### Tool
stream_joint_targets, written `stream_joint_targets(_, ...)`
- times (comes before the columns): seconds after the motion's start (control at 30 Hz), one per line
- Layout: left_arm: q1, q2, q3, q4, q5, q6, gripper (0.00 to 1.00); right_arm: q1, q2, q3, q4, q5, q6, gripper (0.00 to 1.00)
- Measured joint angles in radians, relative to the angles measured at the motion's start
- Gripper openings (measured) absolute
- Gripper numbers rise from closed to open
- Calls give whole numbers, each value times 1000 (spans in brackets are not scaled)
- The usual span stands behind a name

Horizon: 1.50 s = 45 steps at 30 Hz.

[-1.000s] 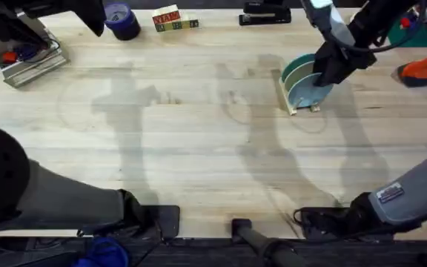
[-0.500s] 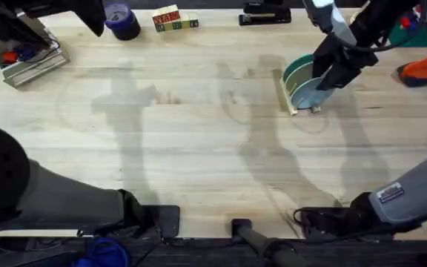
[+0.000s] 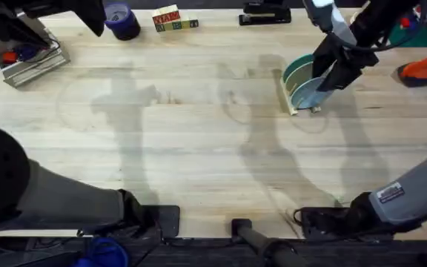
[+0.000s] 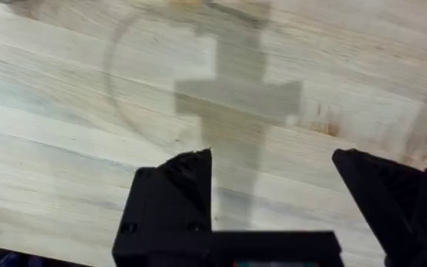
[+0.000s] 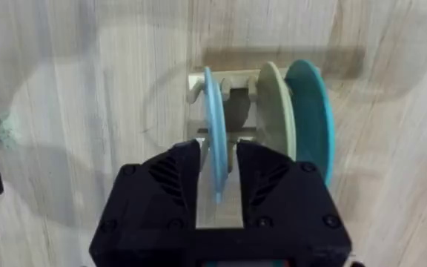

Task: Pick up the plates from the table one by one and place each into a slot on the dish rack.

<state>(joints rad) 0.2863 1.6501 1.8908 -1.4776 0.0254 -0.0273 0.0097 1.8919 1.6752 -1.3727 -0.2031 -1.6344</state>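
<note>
Right wrist view, right claw point(image 5: 219, 174) part open around upright light blue plate point(image 5: 213, 141) edge-on in dish rack point(image 5: 232, 93), left claw point(image 4: 273, 193) wide.

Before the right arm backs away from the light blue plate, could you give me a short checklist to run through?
1. Light blue plate upright between the rack's pegs: ok.
2. Right gripper fingers part open, clear of the plate on both sides: ok.
3. Cream plate and teal plate standing in the dish rack: ok.
4. Blue plate's lower edge seated on the rack base: cannot tell.
5. Left gripper open over bare table, away from the rack: ok.
</note>
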Motion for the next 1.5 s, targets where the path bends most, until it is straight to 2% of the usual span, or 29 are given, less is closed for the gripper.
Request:
stream_joint_targets(0.37, 0, 0, 0, 0, 0, 0, 995, 0, -10, 0, 16, 0, 0, 313)
stream_joint_targets(1.13, 0, 0, 0, 0, 0, 0, 995, 0, -250, -1, 22, 0, 0, 307)
stream_joint_targets(1.33, 0, 0, 0, 0, 0, 0, 995, 0, -271, -1, 21, 0, 0, 310)
stream_joint_targets(1.37, 0, 0, 0, 0, 0, 0, 995, 0, -271, -1, 20, 0, 2, 338)
stream_joint_targets(1.4, 0, 0, 0, 0, 0, 0, 995, 0, -273, -1, 19, -1, 3, 449)
stream_joint_targets(1.5, 0, 0, 0, 0, 0, 0, 995, 0, -280, -1, 18, -1, 3, 907)
